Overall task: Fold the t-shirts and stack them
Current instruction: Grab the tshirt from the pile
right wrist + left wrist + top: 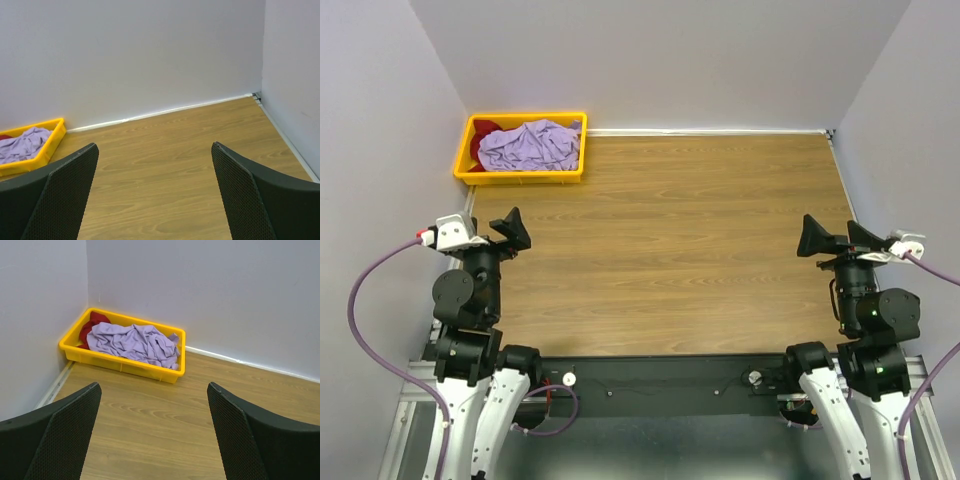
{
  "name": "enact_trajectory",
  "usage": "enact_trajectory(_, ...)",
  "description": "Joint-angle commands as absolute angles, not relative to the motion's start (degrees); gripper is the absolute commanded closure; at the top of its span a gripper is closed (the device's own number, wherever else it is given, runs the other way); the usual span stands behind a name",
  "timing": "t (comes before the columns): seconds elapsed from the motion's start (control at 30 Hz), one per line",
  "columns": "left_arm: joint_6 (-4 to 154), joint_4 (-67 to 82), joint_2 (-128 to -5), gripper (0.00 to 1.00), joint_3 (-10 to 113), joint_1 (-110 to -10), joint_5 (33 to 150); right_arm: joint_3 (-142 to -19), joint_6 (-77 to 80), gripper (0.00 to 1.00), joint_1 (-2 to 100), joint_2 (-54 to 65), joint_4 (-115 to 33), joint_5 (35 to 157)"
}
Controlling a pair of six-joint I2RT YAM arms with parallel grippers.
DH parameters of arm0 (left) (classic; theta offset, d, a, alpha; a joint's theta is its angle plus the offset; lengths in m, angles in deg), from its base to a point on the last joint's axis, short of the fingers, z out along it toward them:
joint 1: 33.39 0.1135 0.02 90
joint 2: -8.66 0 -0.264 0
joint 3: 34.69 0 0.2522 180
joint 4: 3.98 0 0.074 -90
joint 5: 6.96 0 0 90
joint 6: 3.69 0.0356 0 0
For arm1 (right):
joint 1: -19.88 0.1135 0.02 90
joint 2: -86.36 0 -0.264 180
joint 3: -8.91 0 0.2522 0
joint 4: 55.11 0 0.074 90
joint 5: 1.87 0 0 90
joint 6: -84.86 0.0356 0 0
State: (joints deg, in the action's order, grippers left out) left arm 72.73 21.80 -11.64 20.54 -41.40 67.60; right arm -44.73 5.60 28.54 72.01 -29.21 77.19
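Note:
Two t-shirts lie crumpled in a yellow bin [520, 177] at the table's far left corner. The lavender shirt [530, 146] lies on top. The dark red shirt [483, 131] peeks out at the bin's far left, mostly covered. The left wrist view shows the lavender shirt [135, 342], the red shirt [91, 325] and the bin [125, 365] ahead. My left gripper [510, 232] is open and empty at the near left, well short of the bin. My right gripper [832, 238] is open and empty at the near right. The right wrist view catches the lavender shirt [22, 145] at its left edge.
Pale walls close the wooden table [670, 250] at the back and on both sides. A white strip [165, 112] runs along the foot of the back wall. The arm bases and a black rail [660, 385] line the near edge.

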Motion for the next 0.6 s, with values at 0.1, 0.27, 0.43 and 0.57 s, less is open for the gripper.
enact_trajectory(0.1, 72.2, 14.6, -14.9, 0.06, 17.4, -41.7, 67.4, -40.8, 7.5, 0.00, 28.9, 72.0, -28.6, 76.7)
enact_trajectory(0.27, 71.8, 8.8, -26.6, 0.07, 18.8, -41.7, 68.3, -38.3, 12.0, 0.00, 28.9, 69.1, -28.9, 78.7)
enact_trajectory(0.43, 70.2, 7.0, -47.6, 0.07, 26.7, -41.7, 67.6, -36.4, 14.5, 0.00, 28.9, 67.2, -29.3, 79.3)
enact_trajectory(0.57, 68.5, 9.6, -65.3, 0.07, 38.4, -40.9, 65.7, -36.1, 13.8, 0.00, 28.8, 67.6, -29.4, 79.6)
